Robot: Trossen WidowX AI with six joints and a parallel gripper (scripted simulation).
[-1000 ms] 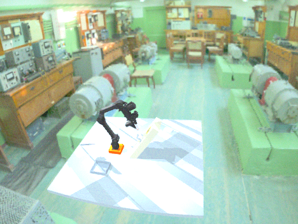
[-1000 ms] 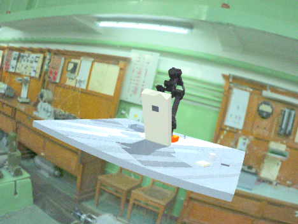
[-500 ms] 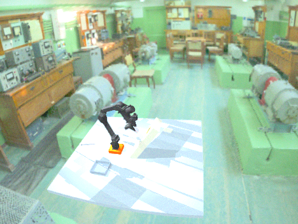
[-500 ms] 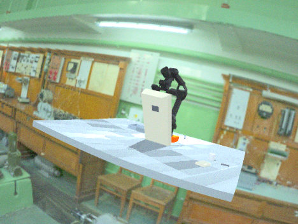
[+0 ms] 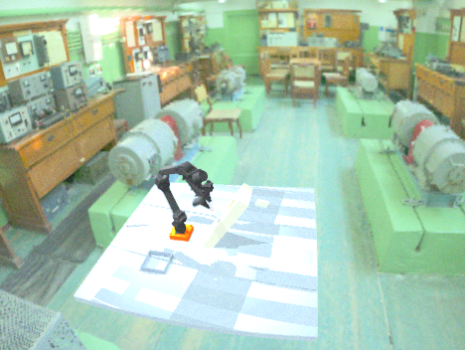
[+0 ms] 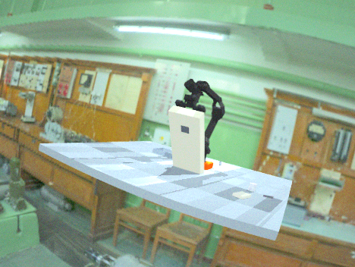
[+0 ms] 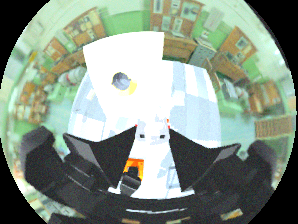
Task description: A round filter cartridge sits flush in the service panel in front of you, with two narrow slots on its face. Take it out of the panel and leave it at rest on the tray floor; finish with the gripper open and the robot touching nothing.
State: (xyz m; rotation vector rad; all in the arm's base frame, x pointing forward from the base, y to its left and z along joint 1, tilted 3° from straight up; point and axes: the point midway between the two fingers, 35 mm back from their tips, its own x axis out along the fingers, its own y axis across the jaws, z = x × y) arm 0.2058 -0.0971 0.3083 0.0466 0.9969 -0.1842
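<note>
The filter cartridge, pale with two small dark slots on its face, is out of the panel and between my fingertips in the wrist view. My gripper is shut on it, held up in front of the panel; in the exterior view the panel hides the fingertips. The cream service panel leans on the table. Its round opening shows dark inside with a yellow rim. The tray, a grey-blue square with low walls, lies on the table near the arm's base.
The orange arm base stands between the panel and the tray. A flat cream block lies beyond the panel. A small white piece and a dark flat piece are near that block.
</note>
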